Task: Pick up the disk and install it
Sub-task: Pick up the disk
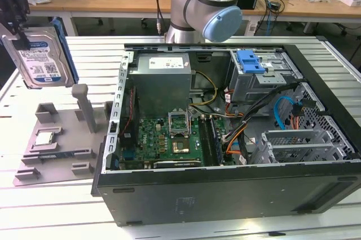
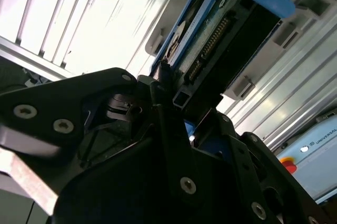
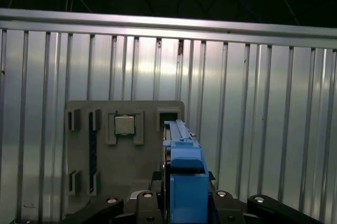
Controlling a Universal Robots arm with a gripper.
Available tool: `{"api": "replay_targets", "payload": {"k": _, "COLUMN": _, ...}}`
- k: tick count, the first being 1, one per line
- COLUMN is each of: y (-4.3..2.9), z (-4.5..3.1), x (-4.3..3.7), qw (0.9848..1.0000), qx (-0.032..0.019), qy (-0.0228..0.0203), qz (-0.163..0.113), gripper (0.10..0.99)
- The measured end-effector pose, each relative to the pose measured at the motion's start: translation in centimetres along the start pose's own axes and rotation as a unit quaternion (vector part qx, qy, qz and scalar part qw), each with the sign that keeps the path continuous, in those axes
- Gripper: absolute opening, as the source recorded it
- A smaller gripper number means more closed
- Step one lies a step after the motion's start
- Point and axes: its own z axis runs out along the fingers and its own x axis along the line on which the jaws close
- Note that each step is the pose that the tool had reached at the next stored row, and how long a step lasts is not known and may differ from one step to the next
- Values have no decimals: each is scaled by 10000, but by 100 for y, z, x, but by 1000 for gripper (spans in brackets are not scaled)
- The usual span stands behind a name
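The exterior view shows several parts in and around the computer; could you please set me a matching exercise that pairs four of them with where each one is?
Things:
1. disk
2. square silver chip
3. blue bracket
4. green motherboard

Places:
A. flat on the floor of the open computer case
B. seated in the grey fixture
C. held in the air, clamped in the gripper
D. on the drive cage inside the case

Pairs: 1-C, 2-B, 3-D, 4-A.
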Motion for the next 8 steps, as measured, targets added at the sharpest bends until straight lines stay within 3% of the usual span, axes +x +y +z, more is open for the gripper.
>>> {"api": "replay_targets", "payload": {"k": 8, "y": -4, "z": -134, "x": -10, "qw": 10000, "qx": 0, "qy": 0, "qz": 0, "gripper": 369}}
